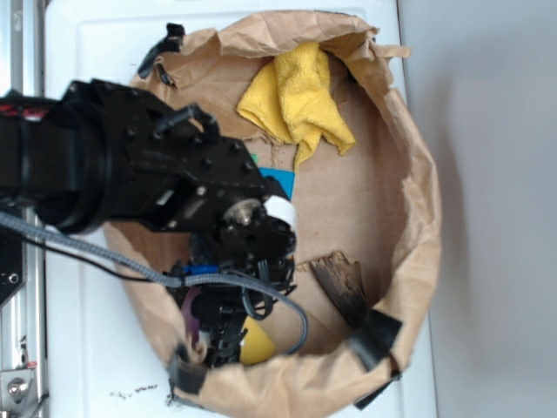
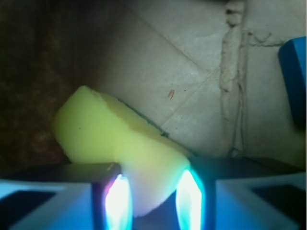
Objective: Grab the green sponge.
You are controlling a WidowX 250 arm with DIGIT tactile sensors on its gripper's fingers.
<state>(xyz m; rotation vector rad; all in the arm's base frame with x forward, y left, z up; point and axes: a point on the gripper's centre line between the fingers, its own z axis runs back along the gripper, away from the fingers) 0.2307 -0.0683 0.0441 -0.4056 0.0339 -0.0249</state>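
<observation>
Fingers are closed on the green sponge, pinching its near end; the yellow foam sticks out to the left with a thin dark green edge along the far side. From outside, the sponge sits under the black arm inside the brown paper bag, well apart from the yellow cloth.

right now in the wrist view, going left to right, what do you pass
left finger → sponge, pinched between the fingers → right finger → paper crease → blue block at the right edge
</observation>
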